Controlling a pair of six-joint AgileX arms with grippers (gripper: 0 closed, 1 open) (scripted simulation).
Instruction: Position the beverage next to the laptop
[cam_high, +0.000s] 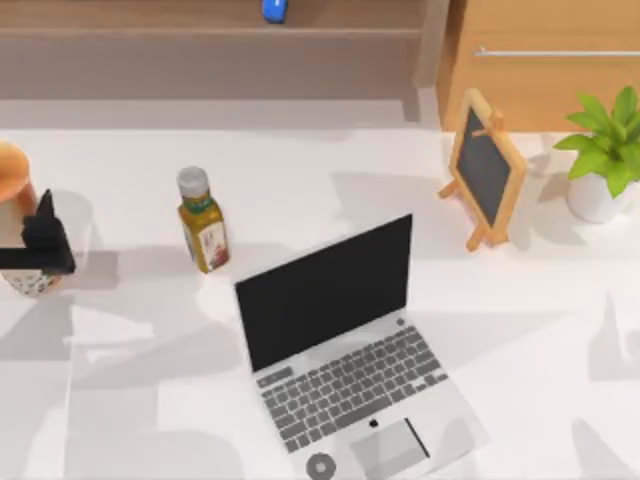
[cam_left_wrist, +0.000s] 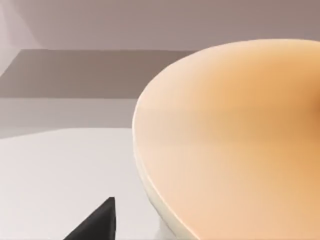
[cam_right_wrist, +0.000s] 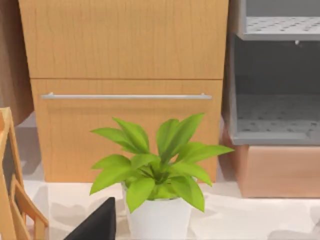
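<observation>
Orange beverage (cam_high: 12, 175) (one), one laptop (cam_high: 345, 350)

Rendered home-office or study setting. A white tabletop (cam_high: 330, 170) carries an open silver laptop with black screen and grey keyboard (cam_high: 345, 345), a small wood-framed chalkboard easel (cam_high: 485, 170) and a leafy green plant in a white pot (cam_right_wrist: 155, 200). Behind the table stand a light wooden cabinet with a slim metal drawer handle (cam_right_wrist: 127, 96) and grey open shelving with perforated trays (cam_right_wrist: 275, 90), furnishings typical of a domestic workspace.
</observation>
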